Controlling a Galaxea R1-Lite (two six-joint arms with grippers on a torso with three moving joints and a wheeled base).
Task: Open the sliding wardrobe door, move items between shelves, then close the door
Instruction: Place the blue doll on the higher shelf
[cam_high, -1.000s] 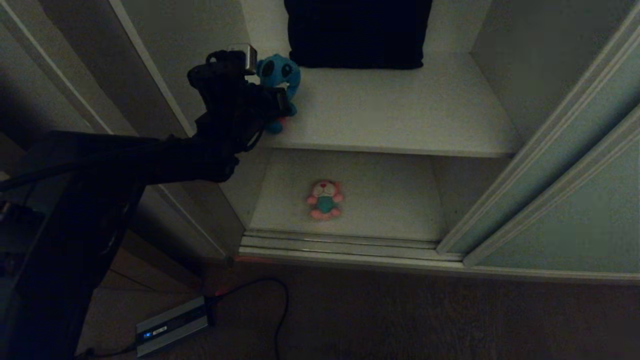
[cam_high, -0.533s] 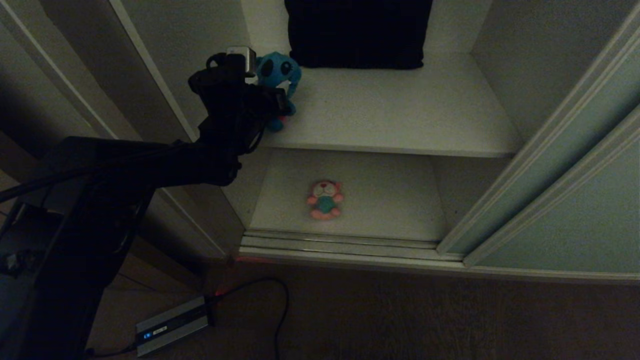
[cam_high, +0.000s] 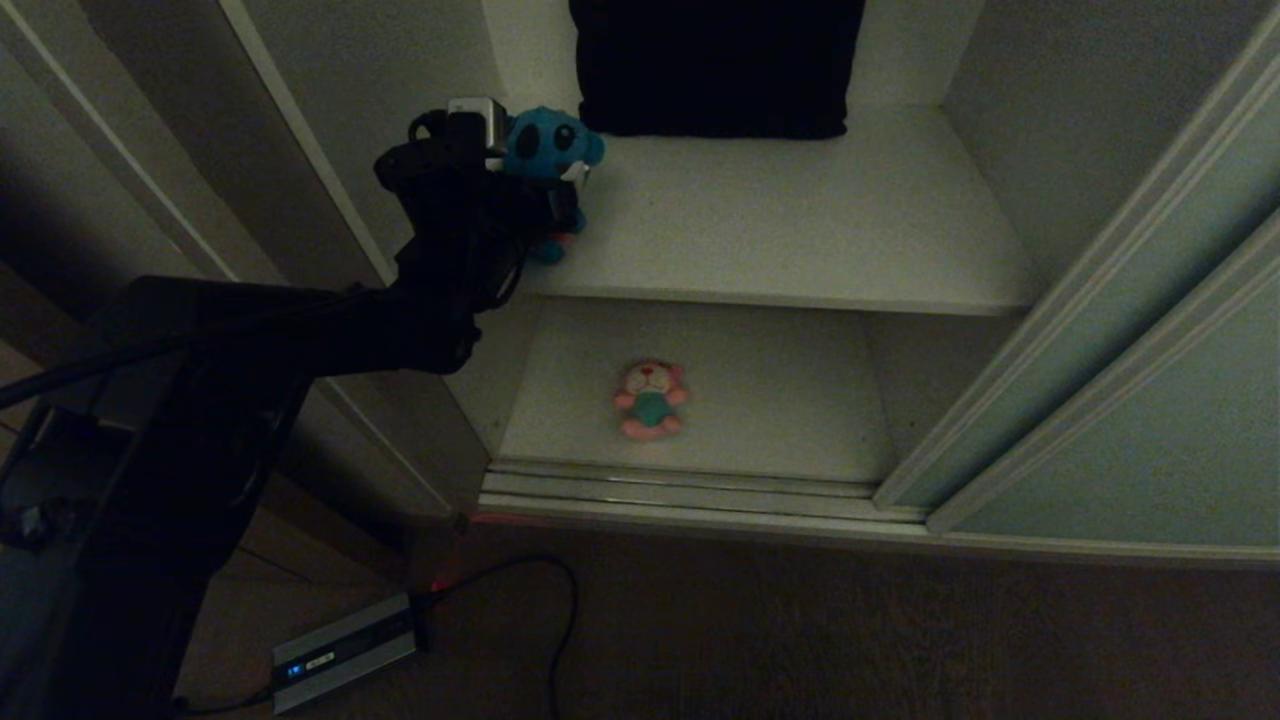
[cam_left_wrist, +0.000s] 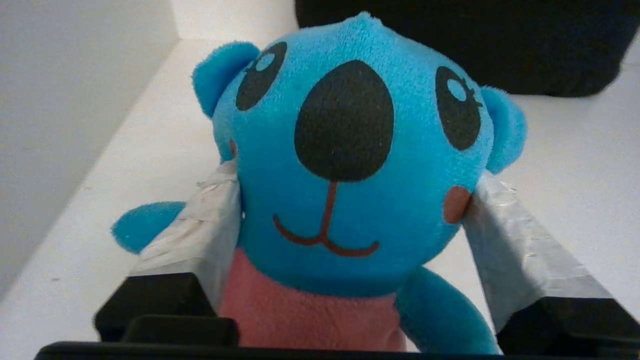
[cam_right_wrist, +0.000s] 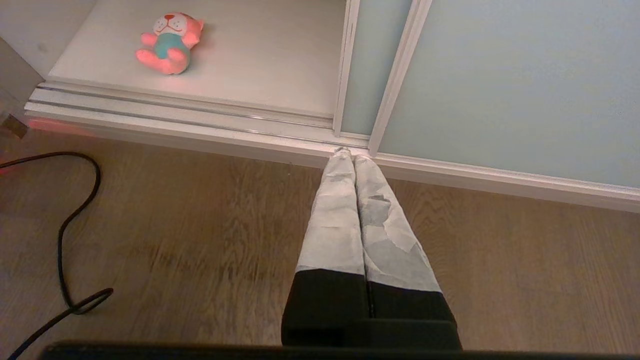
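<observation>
left gripper (cam_left_wrist: 345, 210) — fingers spread, flanking blue toy's (cam_left_wrist: 350, 165) head | toy sits upright on upper shelf (cam_high: 800, 220), directly ahead | right gripper (cam_right_wrist: 354, 160) pressed together, low by the floor

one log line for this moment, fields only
left gripper: open around blue plush toy | toy: on upper shelf | right gripper: shut, parked

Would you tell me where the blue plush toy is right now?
In the head view, the blue plush toy sits at the left front of the upper shelf, between the left gripper's fingers, left of the dark cushion.
</observation>
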